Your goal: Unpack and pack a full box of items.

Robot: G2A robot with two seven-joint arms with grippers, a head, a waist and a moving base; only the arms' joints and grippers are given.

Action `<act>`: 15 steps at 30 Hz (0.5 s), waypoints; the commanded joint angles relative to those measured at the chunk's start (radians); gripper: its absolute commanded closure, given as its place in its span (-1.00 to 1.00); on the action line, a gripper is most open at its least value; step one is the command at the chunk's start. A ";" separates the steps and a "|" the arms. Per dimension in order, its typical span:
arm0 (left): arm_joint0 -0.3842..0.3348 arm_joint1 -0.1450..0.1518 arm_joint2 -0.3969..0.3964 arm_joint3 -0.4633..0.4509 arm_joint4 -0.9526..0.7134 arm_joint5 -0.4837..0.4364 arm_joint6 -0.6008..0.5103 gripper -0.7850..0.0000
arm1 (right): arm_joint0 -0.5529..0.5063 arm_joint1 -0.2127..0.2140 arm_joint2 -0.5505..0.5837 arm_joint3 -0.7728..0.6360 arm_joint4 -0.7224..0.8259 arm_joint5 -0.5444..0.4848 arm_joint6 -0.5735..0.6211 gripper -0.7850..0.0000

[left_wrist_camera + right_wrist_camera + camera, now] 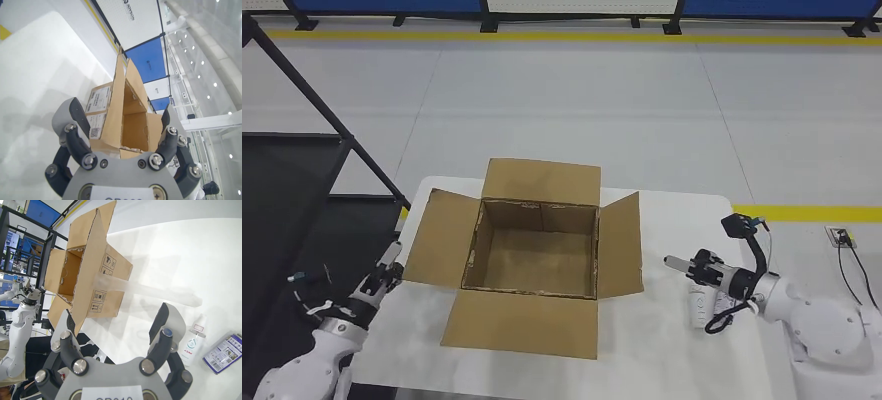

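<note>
Grey workshop floor (572,100) crossed by yellow lines surrounds a white, smooth-topped table (672,350), at whose middle stands the cardboard box (539,255). It is a brown corrugated carton, upright, with all four flaps (522,325) folded outward and ragged, torn edges along the rim. Its interior shows bare cardboard on the floor and walls, with no item inside. White shipping labels (99,98) cover one outer wall, and printed handling symbols (108,262) mark another. The left gripper (121,106) sits at the table's edge just beside one side flap, its dark ribbed pads spread wide with nothing between them. The right gripper (115,309) sits on the opposite side, apart from the box, likewise spread and empty. Near it on the table are a spray bottle (192,340), slim, white and translucent with a clear cap, and a can (225,353), a rigid cylinder with a printed wrapper that appears to lie on its side. Whether the bottle stands or lies cannot be told. Judged from the empty carton and the items outside it, unpacking appears complete and packing has not begun. The next move would probably call for the right gripper to close across the narrow body of the bottle or the can, lift it over the raised flap and lower it into the box. Both items have smooth, rounded surfaces, so a centred grasp would suit them best, as the can may roll if nudged.
</note>
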 commanded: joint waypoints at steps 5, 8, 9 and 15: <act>-0.003 -0.008 -0.041 -0.040 -0.070 -0.002 0.093 -1.00 | -0.061 0.018 0.034 -0.020 -0.191 0.093 0.013 -1.00; -0.017 -0.008 -0.054 -0.046 -0.080 -0.001 0.093 -1.00 | -0.067 0.023 0.026 0.000 -0.235 0.118 0.039 -1.00; -0.023 -0.008 -0.056 -0.048 -0.085 -0.001 0.086 -1.00 | -0.064 0.025 0.017 0.014 -0.259 0.132 0.048 -1.00; -0.046 -0.003 -0.056 -0.061 -0.057 -0.002 -0.002 -1.00 | 0.011 0.031 -0.048 0.163 -0.382 0.222 0.081 -1.00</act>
